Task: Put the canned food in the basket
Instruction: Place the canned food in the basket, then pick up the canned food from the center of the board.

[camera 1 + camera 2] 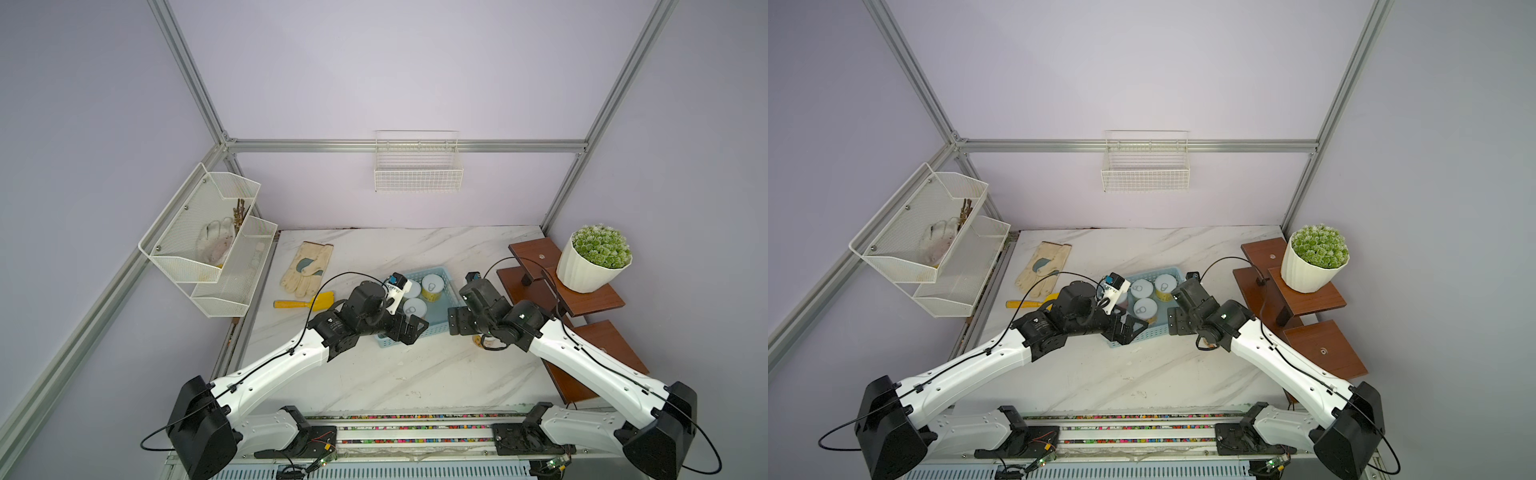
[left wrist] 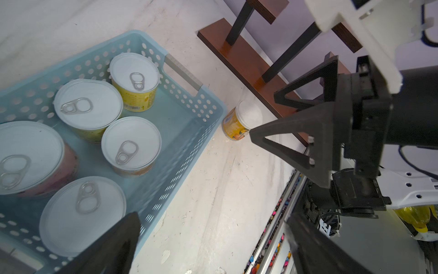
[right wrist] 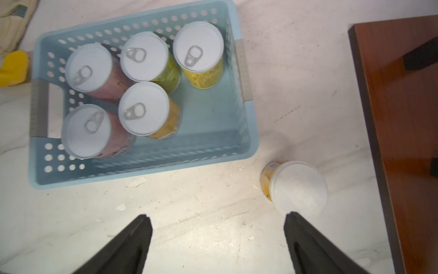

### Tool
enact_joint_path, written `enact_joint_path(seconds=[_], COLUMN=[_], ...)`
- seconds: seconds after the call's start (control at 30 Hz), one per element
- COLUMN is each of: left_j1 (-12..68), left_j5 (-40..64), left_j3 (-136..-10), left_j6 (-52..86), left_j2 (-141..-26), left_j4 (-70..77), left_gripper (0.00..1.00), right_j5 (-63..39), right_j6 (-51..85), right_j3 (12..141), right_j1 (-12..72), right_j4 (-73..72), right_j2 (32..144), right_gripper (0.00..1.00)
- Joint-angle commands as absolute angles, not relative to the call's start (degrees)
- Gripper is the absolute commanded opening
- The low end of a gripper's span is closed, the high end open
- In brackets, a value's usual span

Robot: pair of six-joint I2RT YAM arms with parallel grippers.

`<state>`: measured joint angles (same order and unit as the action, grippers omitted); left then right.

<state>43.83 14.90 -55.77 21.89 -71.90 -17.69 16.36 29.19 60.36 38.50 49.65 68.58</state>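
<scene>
Right gripper (image 3: 218, 217) gapes empty to straddle the last can (image 3: 298, 187) beside 1 finger; 5 cans (image 3: 143, 108) fill the basket (image 3: 142, 175) ahead.

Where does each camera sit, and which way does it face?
Both top views: high above the robot, facing down over the table; left arm and right arm show.
Left wrist: over the basket, facing the right gripper; own fingers show.
Right wrist: above the table, facing down; own fingers show.
Wrists share: basket, outside can.

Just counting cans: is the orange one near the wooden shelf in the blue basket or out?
Out. The orange can stands on the marble tabletop, apart from the basket.
</scene>
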Motion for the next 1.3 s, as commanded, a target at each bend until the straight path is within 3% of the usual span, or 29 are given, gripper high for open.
enact_joint_path(seconds=[0.0, 0.33, 0.73, 1.1, 1.27], left_j1=[45.23, 49.4, 52.4, 59.53, 62.62], left_j5=[16.88, 17.34, 14.83, -8.59, -14.07], left_j3=[-59.22, -60.6, -57.71, -60.48, -62.28], left_j6=[20.04, 19.61, 18.35, 11.73, 7.68], left_j2=[-74.07, -77.83, -76.3, -76.0, -77.71], left_j4=[-13.39, -11.48, -10.22, -16.18, -17.23], left_gripper=[1.0, 1.0, 1.0, 1.0, 1.0], right_j5=[21.02, 13.23, 8.85, 4.86, 2.52], right_j6=[31.87, 31.29, 32.99, 31.91, 31.19], right_j3=[57.51, 51.56, 50.98, 49.53, 49.48], right_j1=[36.13, 24.35, 19.83, 17.46, 16.37], right_j4=[51.42, 48.49, 46.73, 43.42, 41.82], right_j2=[67.56, 66.26, 70.98, 74.55, 76.09], right_gripper=[0.94, 0.94, 0.96, 0.96, 0.96])
